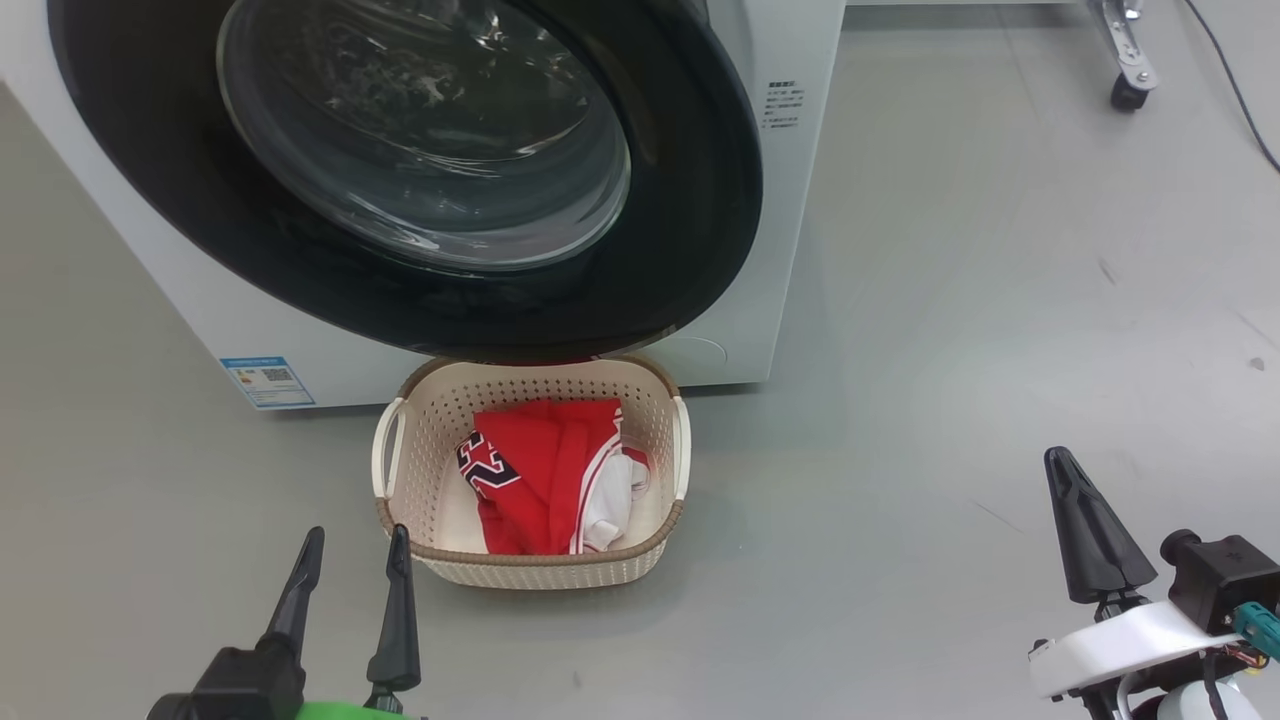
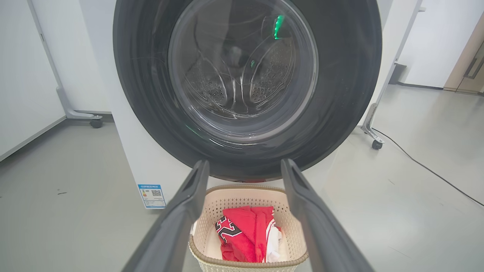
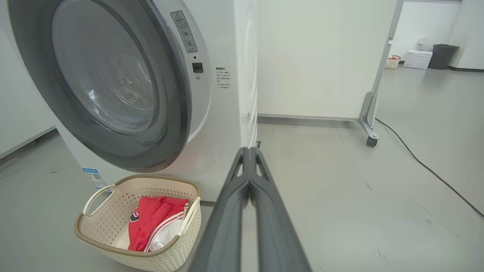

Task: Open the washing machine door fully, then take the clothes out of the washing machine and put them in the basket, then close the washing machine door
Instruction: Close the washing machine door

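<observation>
The washing machine (image 1: pixel 790 250) stands ahead, and the washing machine door (image 1: pixel 700 200), black-rimmed with a glass bowl, stands ajar. Through the glass the steel drum (image 2: pixel 242 75) shows. The cream basket (image 1: pixel 540 578) sits on the floor just below the door, with the red and white clothes (image 1: pixel 540 480) lying in it, number print up. My left gripper (image 1: pixel 357 533) stands open and empty near the basket's near left corner. My right gripper (image 1: pixel 1062 460) is shut on nothing, well right of the basket; its fingers (image 3: pixel 247 151) meet at the tips.
A wheeled frame leg with a castor (image 1: pixel 1130 90) stands at the far right, a black cable (image 1: pixel 1240 90) trailing past it. A blue label (image 1: pixel 267 380) marks the machine's lower left corner. Bare grey floor spreads to the right of the basket.
</observation>
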Robot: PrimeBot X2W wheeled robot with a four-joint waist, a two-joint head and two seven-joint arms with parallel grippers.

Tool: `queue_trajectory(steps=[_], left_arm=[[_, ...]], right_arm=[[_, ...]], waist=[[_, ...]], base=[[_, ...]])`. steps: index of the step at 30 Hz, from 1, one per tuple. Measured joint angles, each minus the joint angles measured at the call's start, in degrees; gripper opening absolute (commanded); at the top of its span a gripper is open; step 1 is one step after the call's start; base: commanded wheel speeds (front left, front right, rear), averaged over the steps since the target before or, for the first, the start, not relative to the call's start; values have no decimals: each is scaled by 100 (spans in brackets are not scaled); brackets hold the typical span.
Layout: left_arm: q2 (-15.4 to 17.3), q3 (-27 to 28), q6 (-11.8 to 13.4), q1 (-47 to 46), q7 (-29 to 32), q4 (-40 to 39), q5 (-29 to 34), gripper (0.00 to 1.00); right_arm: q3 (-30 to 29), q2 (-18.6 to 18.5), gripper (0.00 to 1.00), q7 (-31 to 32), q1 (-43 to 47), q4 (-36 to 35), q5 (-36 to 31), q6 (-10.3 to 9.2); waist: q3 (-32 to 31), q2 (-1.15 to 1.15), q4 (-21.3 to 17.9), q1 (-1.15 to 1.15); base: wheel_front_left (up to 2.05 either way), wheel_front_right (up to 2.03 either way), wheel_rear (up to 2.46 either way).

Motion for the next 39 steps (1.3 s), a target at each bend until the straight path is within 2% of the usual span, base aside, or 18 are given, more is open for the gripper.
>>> queue_trajectory(steps=[6,14,19,26,39], left_arm=[[-14,-109,0,-22,0,-7,58,100],[-51,-248,0,-227,-2,-29,163,100],[-89,-393,0,-328,-44,-57,250,100],[-132,-560,0,-516,-48,-96,260,100],[-156,-923,1,-937,-52,-130,276,100]], right_arm=[[77,-102,0,0,-69,5,-1,1],[235,-358,0,8,-658,12,-1,4],[391,-378,0,116,-1163,40,44,5],[922,-419,0,355,-1911,103,151,5],[1343,-786,0,873,-3443,341,500,5]], waist=[[64,0,150,0],[257,0,386,0],[415,0,537,0],[662,0,750,0],[1226,0,1240,0]], base=[[0,0,0],[0,0,0],[0,0,0],[0,0,0],[0,0,0]])
